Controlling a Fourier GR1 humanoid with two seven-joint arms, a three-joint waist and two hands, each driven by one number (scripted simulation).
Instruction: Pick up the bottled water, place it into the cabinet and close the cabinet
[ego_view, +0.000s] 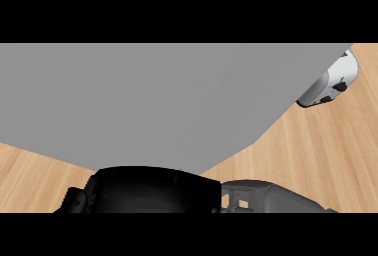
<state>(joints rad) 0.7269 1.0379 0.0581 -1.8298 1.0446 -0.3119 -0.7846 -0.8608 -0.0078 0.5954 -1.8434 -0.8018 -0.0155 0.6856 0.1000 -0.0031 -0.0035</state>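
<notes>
Black, rounded hand shell (140, 192) at the lower edge; grey blocky forearm casing (269, 197) beside it; white-grey object (332, 82) with dark fittings at upper right.

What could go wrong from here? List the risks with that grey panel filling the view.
1. The large grey panel, probably the cabinet, hides most of the wooden counter; no bottle is visible, so its placement cannot be checked.
2. A white and black part shows only at the panel's right edge, mostly hidden; moving the panel might strike it.
3. The dark hand and forearm sit right at the panel's lower edge, so contact is likely.
</notes>
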